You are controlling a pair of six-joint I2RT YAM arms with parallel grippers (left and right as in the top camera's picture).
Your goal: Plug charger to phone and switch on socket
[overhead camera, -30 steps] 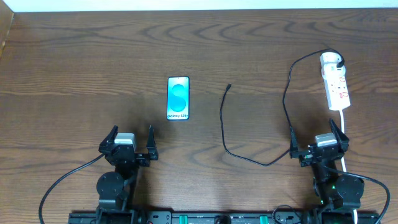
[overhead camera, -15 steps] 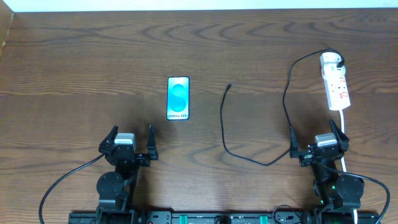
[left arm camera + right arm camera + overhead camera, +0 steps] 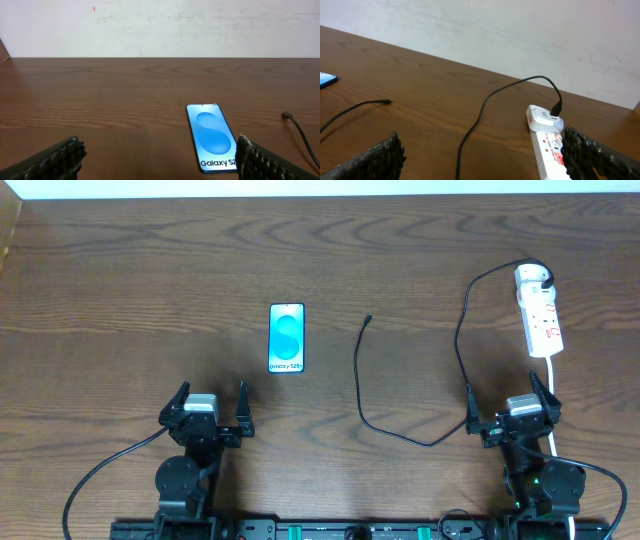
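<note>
Jaws on your left gripper (image 3: 211, 396) stand spread wide with nothing between them, and the same goes for your right gripper (image 3: 505, 394); both sit at the 6 o'clock edge of the table (image 3: 120, 270). You find the phone (image 3: 286, 337) lying flat, screen up and lit blue, at about 1 o'clock from the left gripper and well apart from it. The charger (image 3: 357, 380) is plugged into the socket. Its small connector tip (image 3: 369, 319) sits at 3 o'clock from the phone, near but not touching. Its black cable curves toward 6 o'clock, swings over to the right gripper, then climbs to a white plug (image 3: 533, 276) at the 12 o'clock end of the socket (image 3: 544, 325). That socket lies at 12 o'clock from your right gripper, its white cord (image 3: 554, 372) running toward 6 o'clock past the gripper.
</note>
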